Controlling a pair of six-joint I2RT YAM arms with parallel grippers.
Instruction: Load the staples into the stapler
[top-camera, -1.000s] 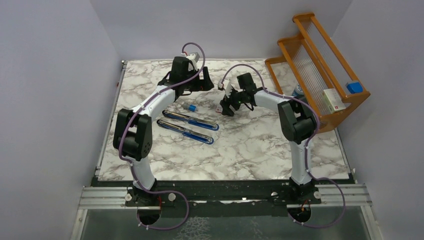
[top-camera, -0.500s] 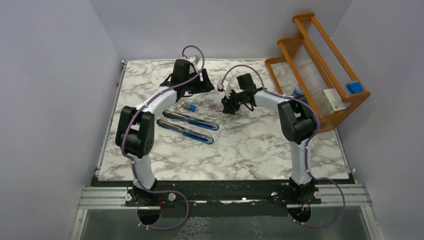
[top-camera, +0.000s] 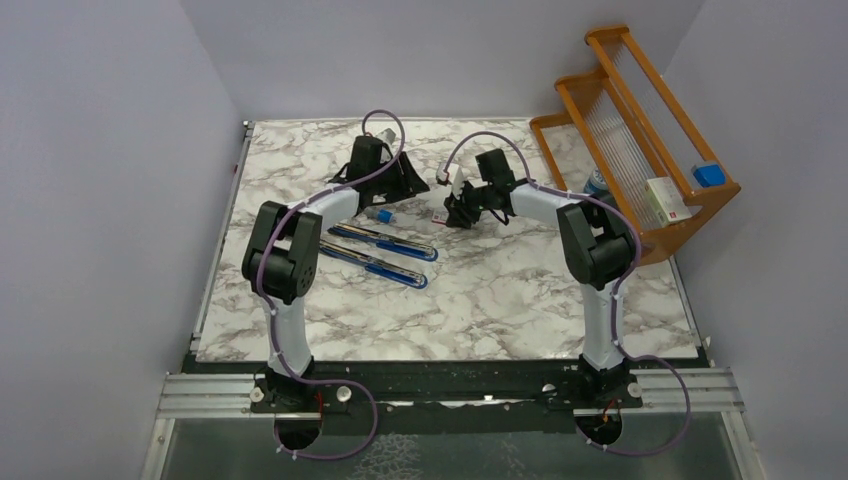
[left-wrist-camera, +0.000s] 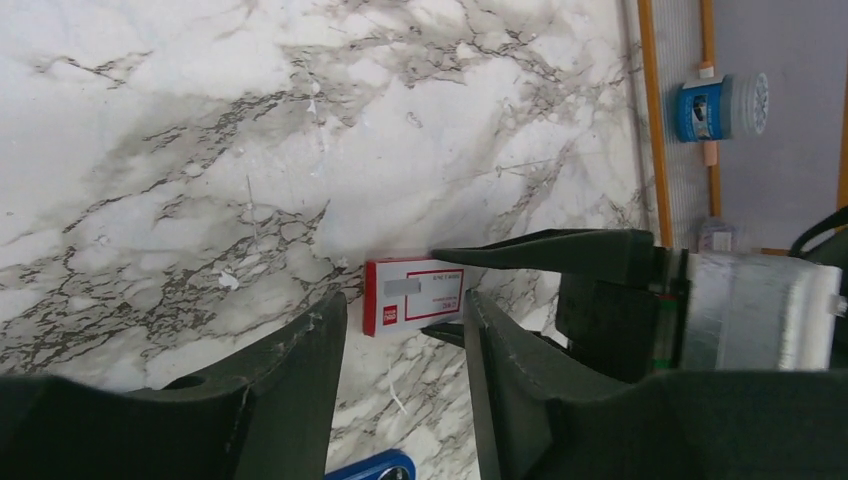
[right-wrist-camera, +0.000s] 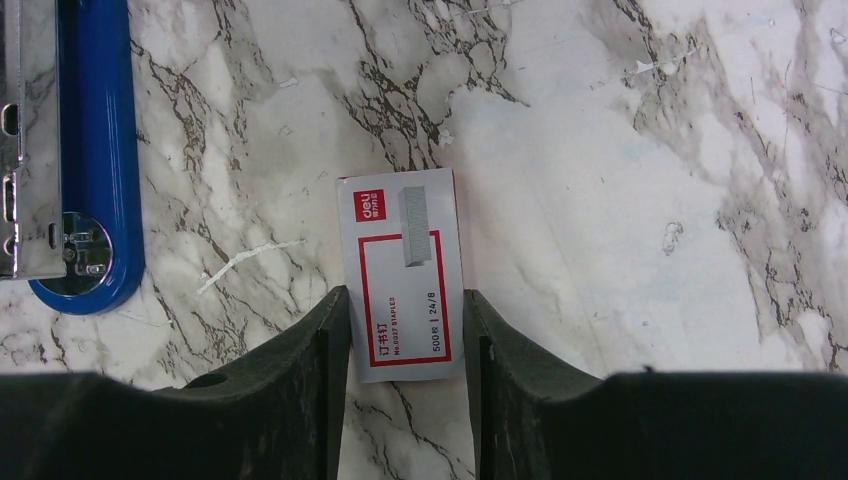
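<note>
Staples box (right-wrist-camera: 403, 270) flat on marble surface (right-wrist-camera: 650, 150), mid-back, near end of opened blue stapler (right-wrist-camera: 98, 150). Right fingers (right-wrist-camera: 325, 350) clamped on box's 2 long sides. Left fingers (left-wrist-camera: 300, 370) apart, tips above table and short of box's red end, no contact. Wooden rack (top-camera: 640, 130) at right edge.
</note>
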